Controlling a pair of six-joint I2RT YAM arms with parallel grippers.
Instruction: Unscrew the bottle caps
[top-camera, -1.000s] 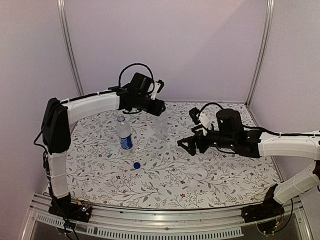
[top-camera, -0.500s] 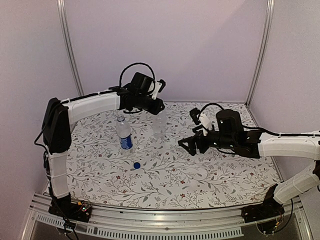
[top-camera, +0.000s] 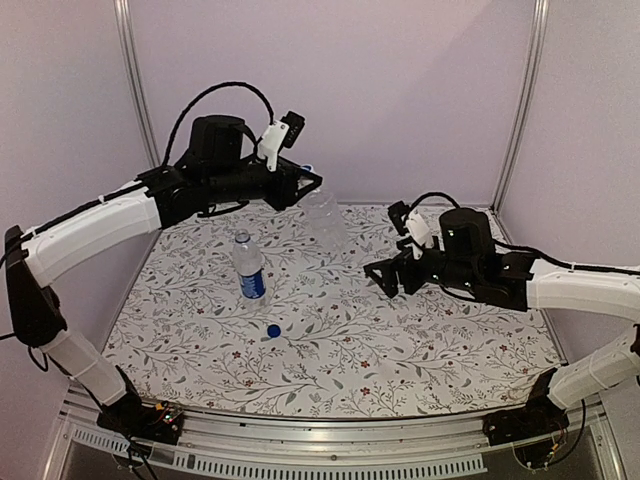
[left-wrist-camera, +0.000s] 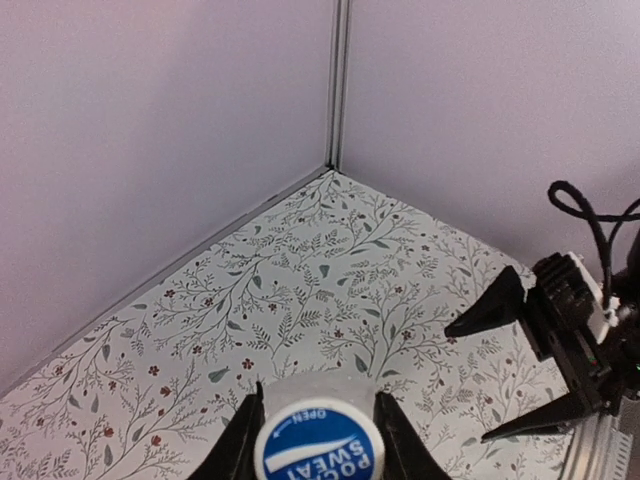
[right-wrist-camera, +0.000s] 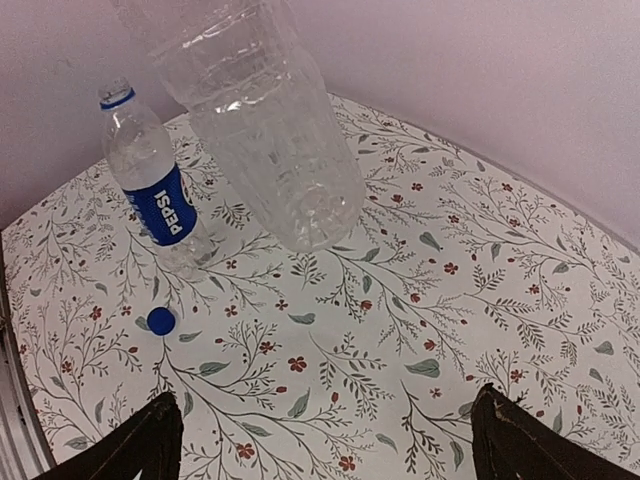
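Your left pincer (top-camera: 308, 178) clamps the fitted cap (left-wrist-camera: 318, 452) atop the plain bottle (top-camera: 326, 220), which hangs tilted over the desk (top-camera: 400, 350) rear centre. The labelled bottle (top-camera: 250, 268) stands left of it, nearer you, with the loose cap (top-camera: 273, 330) on the desk just before it. Your right pincer (top-camera: 385, 278) hovers right of the hanging bottle, apart

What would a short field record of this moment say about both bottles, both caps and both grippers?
left gripper: shut on the whitish cap with blue top
plain bottle: hangs tilted by that cap, appears raised off the table
right gripper: open, empty, to one side of the plain bottle, not touching it
labelled bottle: upright on the table, no cap on
blue cap: lies on the table on the near side of the labelled bottle, apart from it
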